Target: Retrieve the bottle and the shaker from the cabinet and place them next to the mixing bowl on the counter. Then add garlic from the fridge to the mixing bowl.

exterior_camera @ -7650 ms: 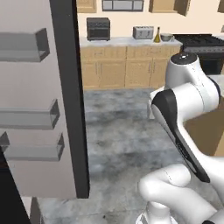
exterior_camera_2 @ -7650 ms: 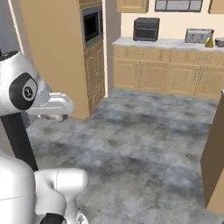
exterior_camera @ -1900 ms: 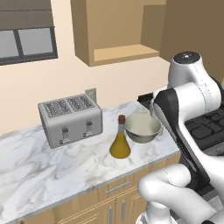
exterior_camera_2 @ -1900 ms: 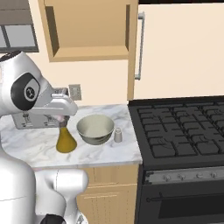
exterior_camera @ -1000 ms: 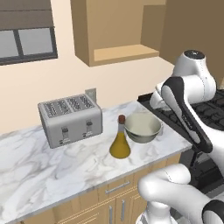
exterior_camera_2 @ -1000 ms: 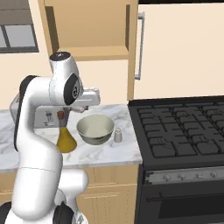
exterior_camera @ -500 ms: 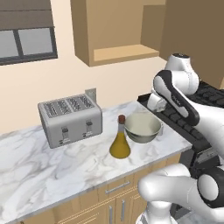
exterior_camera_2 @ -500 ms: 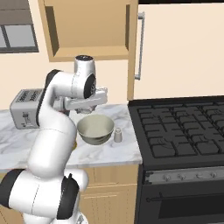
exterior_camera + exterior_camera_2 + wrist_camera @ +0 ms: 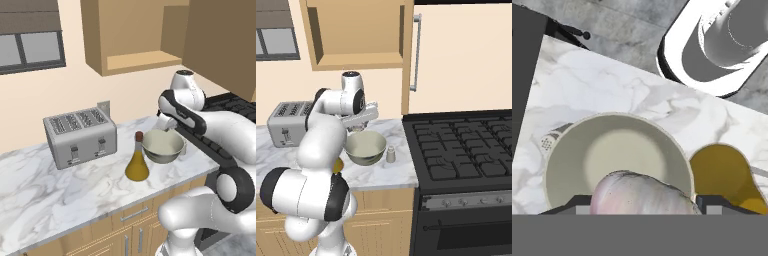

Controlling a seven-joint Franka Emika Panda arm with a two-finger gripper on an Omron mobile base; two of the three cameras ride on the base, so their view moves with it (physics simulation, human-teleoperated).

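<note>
Above the mixing bowl (image 9: 617,160), the gripper (image 9: 643,200) clamps a garlic bulb (image 9: 639,192), poised to drop it in beside the bottle (image 9: 136,162).

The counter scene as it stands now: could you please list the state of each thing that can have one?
Gripper: shut on the garlic, above the bowl.
Garlic: held, not yet released.
Bowl: upright on the counter, empty.
Bottle: upright beside the bowl, stoppered.
Shaker: upright on the bowl's other side.
Cabinet: open, shelf bare.
Toaster: slots empty.
</note>
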